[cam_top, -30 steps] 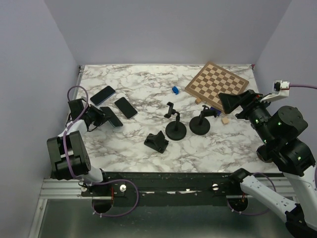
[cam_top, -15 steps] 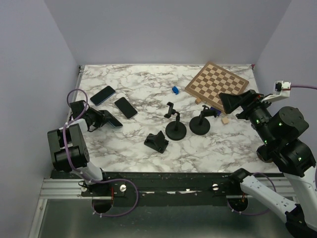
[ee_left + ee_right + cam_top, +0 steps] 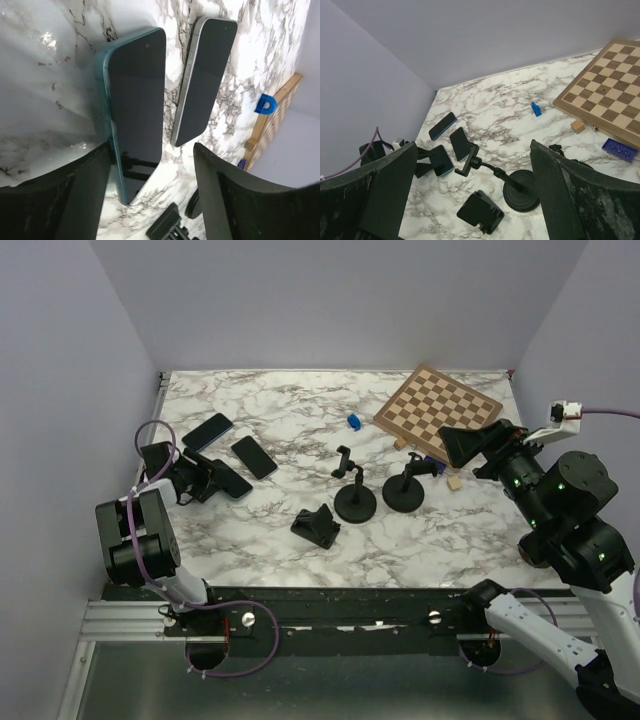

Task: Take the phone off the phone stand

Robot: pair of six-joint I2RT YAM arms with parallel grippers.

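A teal-edged phone (image 3: 135, 100) lies flat on the marble table (image 3: 290, 405), screen up, between the wide-apart fingers of my left gripper (image 3: 152, 160). Its edge runs close along the left finger (image 3: 75, 195), and the gripper is open. From above, this phone (image 3: 230, 479) lies just right of the left gripper (image 3: 203, 480). The gooseneck phone stand (image 3: 355, 502) has an empty clamp (image 3: 344, 460). My right gripper (image 3: 468, 446) hangs open above the table's right side, holding nothing.
Two more phones (image 3: 208, 432) (image 3: 254, 457) lie flat at the left. A second round-based stand (image 3: 403, 495) and a small folding stand (image 3: 316, 526) sit mid-table. A chessboard (image 3: 438, 408), a blue piece (image 3: 354, 422) and a wooden block (image 3: 455, 481) are toward the right.
The left gripper's jaws have spread apart and let go of the teal phone, which now rests on the table. The right arm has hardly moved.
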